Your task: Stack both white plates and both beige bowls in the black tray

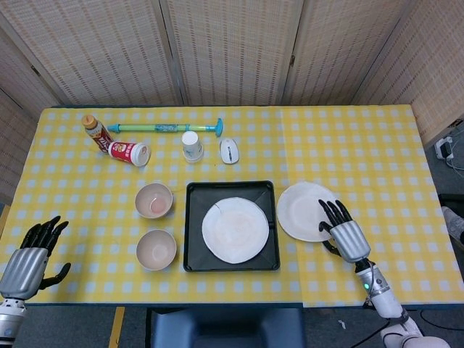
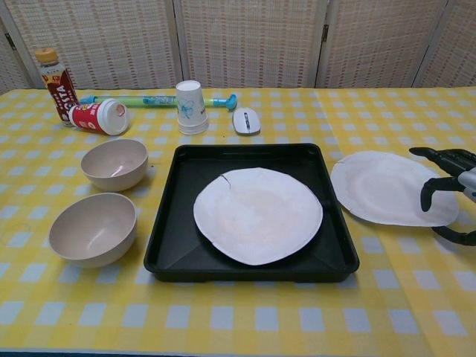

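Both hands have a ribbed silver-grey metal back and glossy black fingers with rounded tips, the thumb black too. Behind the right hand a slim pale grey wrist runs to a white forearm, with a small green light glowing on the wrist. The left hand looks the same in colour and build, its silver back meeting a grey cuff at the frame's edge.
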